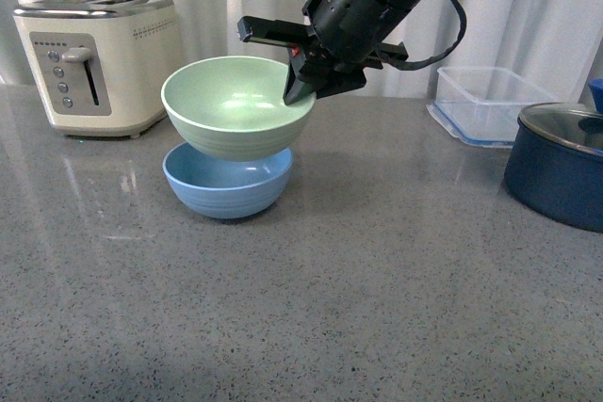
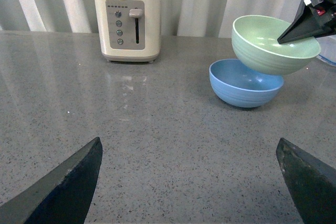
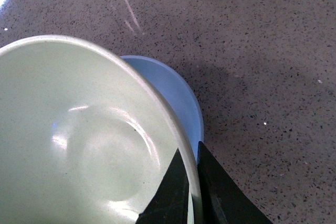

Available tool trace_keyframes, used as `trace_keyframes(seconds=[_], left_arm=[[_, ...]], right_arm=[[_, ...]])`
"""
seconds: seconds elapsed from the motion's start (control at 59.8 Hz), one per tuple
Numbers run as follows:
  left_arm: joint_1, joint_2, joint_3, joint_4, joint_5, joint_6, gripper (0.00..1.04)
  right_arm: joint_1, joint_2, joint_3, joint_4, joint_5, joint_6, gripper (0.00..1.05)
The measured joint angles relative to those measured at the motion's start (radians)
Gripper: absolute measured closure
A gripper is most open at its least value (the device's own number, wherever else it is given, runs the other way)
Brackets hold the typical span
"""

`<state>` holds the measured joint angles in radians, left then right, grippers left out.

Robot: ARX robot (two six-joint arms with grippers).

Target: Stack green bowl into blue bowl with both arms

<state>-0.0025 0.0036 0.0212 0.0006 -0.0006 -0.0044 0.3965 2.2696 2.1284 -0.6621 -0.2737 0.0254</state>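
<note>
The green bowl (image 1: 236, 105) hangs tilted just above the blue bowl (image 1: 227, 184), which stands on the grey counter. My right gripper (image 1: 300, 91) is shut on the green bowl's right rim, one finger inside and one outside. In the right wrist view the green bowl (image 3: 79, 140) fills the lower left of the frame, the blue bowl (image 3: 173, 100) peeks from under it, and the right gripper (image 3: 190, 153) pinches the rim. In the left wrist view my left gripper (image 2: 189, 156) is open over bare counter, well short of the green bowl (image 2: 270, 45) and the blue bowl (image 2: 244, 83).
A cream toaster (image 1: 99, 63) stands at the back left. A clear plastic container (image 1: 490, 101) and a dark navy pot with a glass lid (image 1: 561, 162) sit at the right. Curtains hang behind the counter.
</note>
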Motion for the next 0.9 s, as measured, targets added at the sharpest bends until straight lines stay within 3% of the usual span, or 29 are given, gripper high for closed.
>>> trace_keyframes(seconds=[0.502,0.903], left_arm=[[0.0,0.0,0.0,0.0,0.0,0.0,0.07],[0.0,0.0,0.0,0.0,0.0,0.0,0.07]], right_arm=[[0.008,0.159,0.207,-0.077,-0.017,-0.013,1.03],[-0.025,0.149,0.151,-0.035,-0.041,0.013,0.41]])
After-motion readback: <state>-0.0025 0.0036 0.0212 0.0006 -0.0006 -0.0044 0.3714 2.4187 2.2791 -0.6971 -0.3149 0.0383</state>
